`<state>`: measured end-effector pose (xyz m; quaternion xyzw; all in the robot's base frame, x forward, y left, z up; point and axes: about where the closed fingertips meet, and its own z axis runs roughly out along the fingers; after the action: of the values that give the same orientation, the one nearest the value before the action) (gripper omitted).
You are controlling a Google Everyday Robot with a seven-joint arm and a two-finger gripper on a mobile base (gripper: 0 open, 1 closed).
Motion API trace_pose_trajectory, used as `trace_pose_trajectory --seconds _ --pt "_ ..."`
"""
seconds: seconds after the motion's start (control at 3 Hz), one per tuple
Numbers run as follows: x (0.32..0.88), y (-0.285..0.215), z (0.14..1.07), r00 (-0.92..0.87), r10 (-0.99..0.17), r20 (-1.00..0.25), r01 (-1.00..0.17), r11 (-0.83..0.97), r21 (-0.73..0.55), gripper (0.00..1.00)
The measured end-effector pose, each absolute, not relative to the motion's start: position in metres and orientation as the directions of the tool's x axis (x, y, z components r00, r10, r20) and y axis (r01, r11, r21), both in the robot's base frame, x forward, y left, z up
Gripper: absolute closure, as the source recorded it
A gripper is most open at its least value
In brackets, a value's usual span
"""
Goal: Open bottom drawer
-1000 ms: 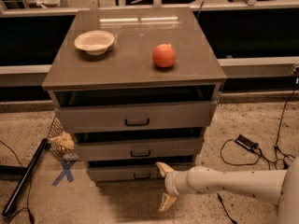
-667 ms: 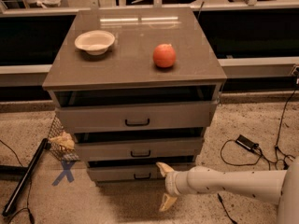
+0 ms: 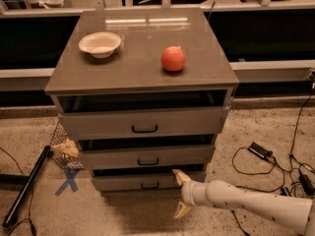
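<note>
The bottom drawer [image 3: 123, 182] is the lowest and narrowest of three grey-brown drawer fronts, with a small black bar handle [image 3: 149, 185] at its centre. It stands slightly out from the cabinet, with a dark gap above it. My gripper [image 3: 181, 193] comes in from the lower right on a white arm [image 3: 246, 203]. It is open, its upper finger [image 3: 180, 176] at the drawer's right part near the top edge and its lower finger near the floor. It holds nothing and sits just right of the handle.
The middle drawer [image 3: 146, 156] and top drawer [image 3: 143, 123] also stand slightly out. A white bowl [image 3: 100, 44] and an orange fruit [image 3: 173, 59] sit on the cabinet top. A wire basket [image 3: 63, 149], a black bar [image 3: 24, 186], a blue floor cross [image 3: 69, 179] and cables [image 3: 275, 161] surround the cabinet.
</note>
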<state>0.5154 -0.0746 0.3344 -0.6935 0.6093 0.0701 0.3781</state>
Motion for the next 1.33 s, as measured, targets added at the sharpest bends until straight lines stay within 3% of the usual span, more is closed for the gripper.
trace_pose_trajectory --seconds 0.67,1.33 --pt "0.572 -0.106 0.301 0.196 -0.814 -0.547 -0.901 0.072 -0.429 0.00" --pt "0.577 -0.127 0.256 0.197 -0.841 -0.503 -0.919 0.021 -0.394 0.00"
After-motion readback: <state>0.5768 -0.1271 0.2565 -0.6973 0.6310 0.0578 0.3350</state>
